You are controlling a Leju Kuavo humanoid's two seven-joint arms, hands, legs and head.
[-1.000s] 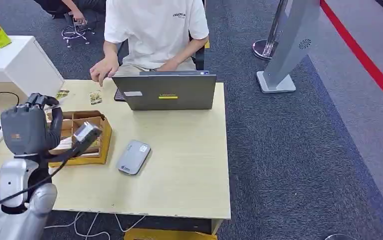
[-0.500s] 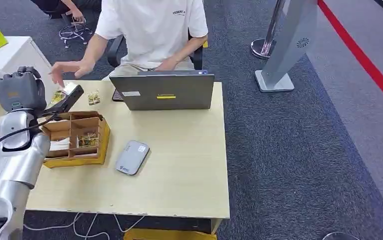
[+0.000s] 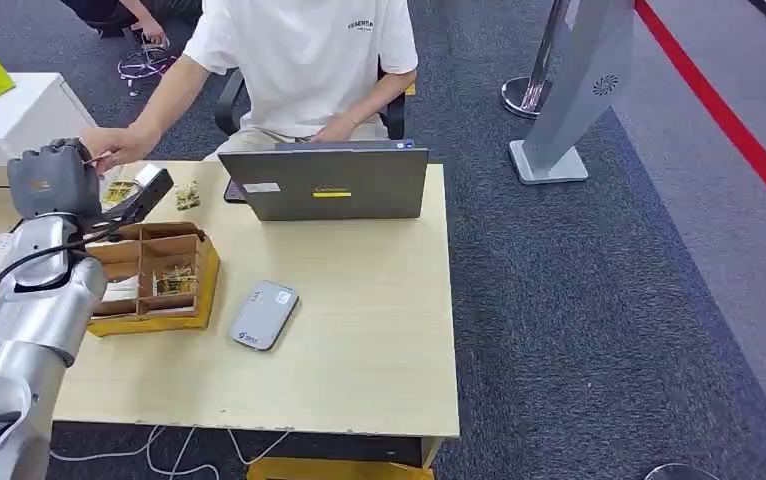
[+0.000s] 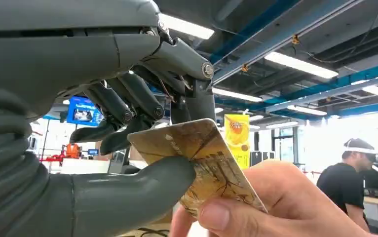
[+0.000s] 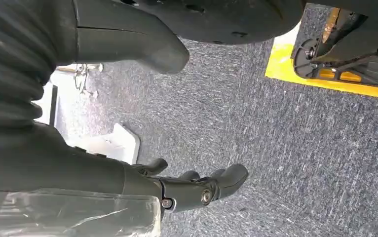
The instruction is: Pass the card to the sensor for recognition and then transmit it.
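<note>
The left hand pinches one gold-patterned card between its thick thumb and darker fingers, in the centre of the left wrist view. A person's hand grips the card's other end at lower right of that frame, its thumb pressed on the card face; how much of the card lies under that thumb is hidden. In the head view the same left hand sits at the upper left, seen from the back, and the card there is too small and too covered to make out. The person's hand meets it just above the table's far left corner.

The right hand hangs over grey carpet, fingers loosely apart, holding nothing.

On the pale wooden table lies one grey card reader, left of centre. Beside it on the left stands one yellow divided box, partly hidden by the left arm, its contents hard to identify. One grey laptop stands open at the table's far edge, its back to the camera. The person in a white T-shirt sits behind it, cut off by the top of the frame.
</note>
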